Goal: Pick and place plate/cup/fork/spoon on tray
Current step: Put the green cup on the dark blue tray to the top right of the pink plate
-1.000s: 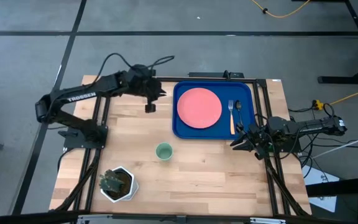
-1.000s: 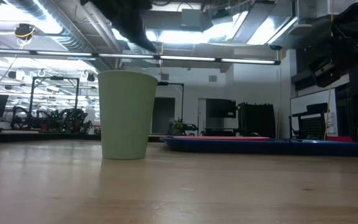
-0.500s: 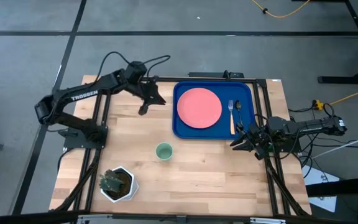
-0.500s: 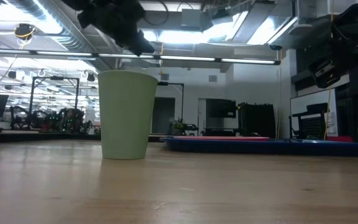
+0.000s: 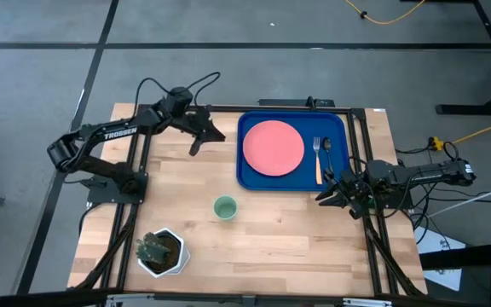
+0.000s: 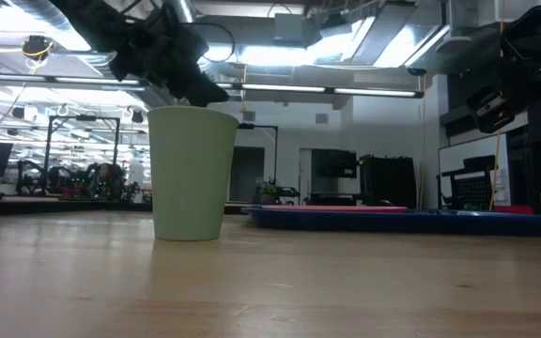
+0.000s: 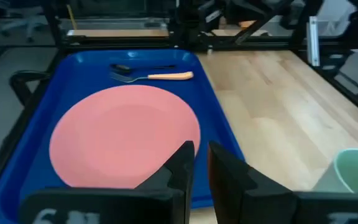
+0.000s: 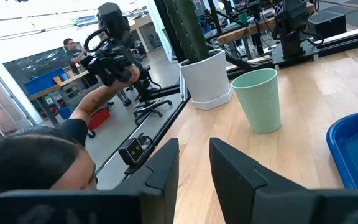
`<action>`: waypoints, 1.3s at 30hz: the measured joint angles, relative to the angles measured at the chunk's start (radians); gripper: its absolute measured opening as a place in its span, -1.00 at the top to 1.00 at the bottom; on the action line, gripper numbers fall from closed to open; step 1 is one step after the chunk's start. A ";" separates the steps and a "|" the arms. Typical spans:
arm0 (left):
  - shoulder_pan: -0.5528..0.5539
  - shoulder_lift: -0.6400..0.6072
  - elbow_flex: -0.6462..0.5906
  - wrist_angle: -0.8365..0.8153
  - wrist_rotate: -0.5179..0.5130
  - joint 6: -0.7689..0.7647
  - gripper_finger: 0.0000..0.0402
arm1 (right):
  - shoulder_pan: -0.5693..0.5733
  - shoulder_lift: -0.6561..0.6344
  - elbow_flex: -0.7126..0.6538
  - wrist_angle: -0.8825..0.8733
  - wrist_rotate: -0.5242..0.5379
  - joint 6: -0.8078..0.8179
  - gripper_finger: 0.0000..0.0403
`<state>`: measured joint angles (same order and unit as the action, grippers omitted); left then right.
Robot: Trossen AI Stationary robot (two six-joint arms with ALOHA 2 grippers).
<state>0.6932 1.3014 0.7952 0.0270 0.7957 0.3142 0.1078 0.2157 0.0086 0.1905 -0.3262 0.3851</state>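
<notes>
The coral-pink plate [image 5: 273, 147] lies flat in the deep-blue tray [image 5: 241, 175] at the table's far right. The tan-handled fork [image 5: 317, 159] and the dark spoon [image 5: 326, 147] lie in the tray beside the plate. The pale green cup [image 5: 224, 207] stands upright on the table, nearer than the tray. My left gripper [image 5: 196, 147] hangs shut and empty above the table, left of the tray; its wrist view [image 7: 201, 152] looks over the plate [image 7: 123, 134]. My right gripper [image 5: 329, 194] waits at the tray's near right corner, its fingers a little apart [image 8: 194, 149], empty.
A white pot with a plant [image 5: 160, 251] stands at the table's near left. A person [image 8: 36, 168] is beyond the table's near side, holding up a dark device [image 8: 110, 59]. Bare wood lies between the cup and the tray.
My left gripper has come down a little and has tipped to a flatter slant. It stays shut and empty. The plate, fork, spoon and cup have not moved.
</notes>
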 joint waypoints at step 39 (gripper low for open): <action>-0.092 0.000 0.000 0.034 -0.123 -0.077 0.81 | 0.000 0.000 0.000 0.000 0.000 0.000 0.53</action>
<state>0.6009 1.3014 0.7956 0.0612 0.6724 0.2372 0.1078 0.2157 0.0086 0.1902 -0.3263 0.3851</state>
